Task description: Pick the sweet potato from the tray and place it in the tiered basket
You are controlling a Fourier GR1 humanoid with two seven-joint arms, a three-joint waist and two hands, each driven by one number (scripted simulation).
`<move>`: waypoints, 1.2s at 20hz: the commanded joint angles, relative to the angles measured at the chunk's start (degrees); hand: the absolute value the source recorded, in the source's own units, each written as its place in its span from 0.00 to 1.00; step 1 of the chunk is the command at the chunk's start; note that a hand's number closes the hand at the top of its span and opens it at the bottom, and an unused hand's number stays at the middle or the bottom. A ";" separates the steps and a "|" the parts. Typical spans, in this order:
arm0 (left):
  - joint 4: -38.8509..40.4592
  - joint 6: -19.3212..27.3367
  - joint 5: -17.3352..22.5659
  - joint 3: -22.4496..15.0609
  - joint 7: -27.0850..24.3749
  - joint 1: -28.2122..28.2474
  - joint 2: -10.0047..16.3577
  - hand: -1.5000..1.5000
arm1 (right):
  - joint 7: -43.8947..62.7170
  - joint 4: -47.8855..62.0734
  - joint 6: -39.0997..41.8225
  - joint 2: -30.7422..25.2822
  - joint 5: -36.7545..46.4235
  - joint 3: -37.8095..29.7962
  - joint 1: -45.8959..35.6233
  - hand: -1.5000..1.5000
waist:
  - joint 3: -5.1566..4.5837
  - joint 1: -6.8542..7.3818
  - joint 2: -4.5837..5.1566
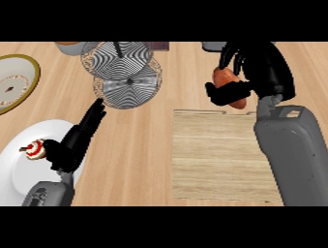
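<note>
One sweet potato (225, 77) sits clasped in the curled fingers of the right hand (265, 68), just beyond the tray (216, 160); the left hand (77, 138) rests straight-fingered.

Looked steeply down on a light wooden counter (141, 160), filling the view from edge to edge. Showed warm tan boards, with grain running front to back and faint darker streaks along it. Lit evenly and softly across the whole top. Carried, at the far left, a gold-rimmed plate (23, 70) and, nearer, a white plate (9, 177) with a small red-and-white treat (36, 148) on it.
</note>
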 commanded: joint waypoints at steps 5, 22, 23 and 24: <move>-3.12 -3.65 1.43 0.47 1.12 2.04 2.35 0.50 | 6.61 15.29 -4.01 6.46 0.90 -3.97 -21.12 1.00 | 0.00 1.51 0.29; 3.66 -2.51 -1.41 -1.24 -3.22 -2.42 -1.27 0.50 | -1.49 59.91 -16.89 7.39 -5.21 -9.51 -48.80 1.00 | -0.16 4.34 1.64; -0.11 -1.34 -2.05 -2.54 1.59 -3.30 -1.87 0.50 | 0.30 61.58 -16.77 7.39 -6.22 -9.05 -51.10 1.00 | -0.12 5.16 1.48; 0.99 -2.87 -1.32 -2.03 0.58 -4.48 -1.15 0.50 | -1.64 63.10 -19.87 7.40 -7.52 -6.58 -49.10 1.00 | -0.18 6.25 1.80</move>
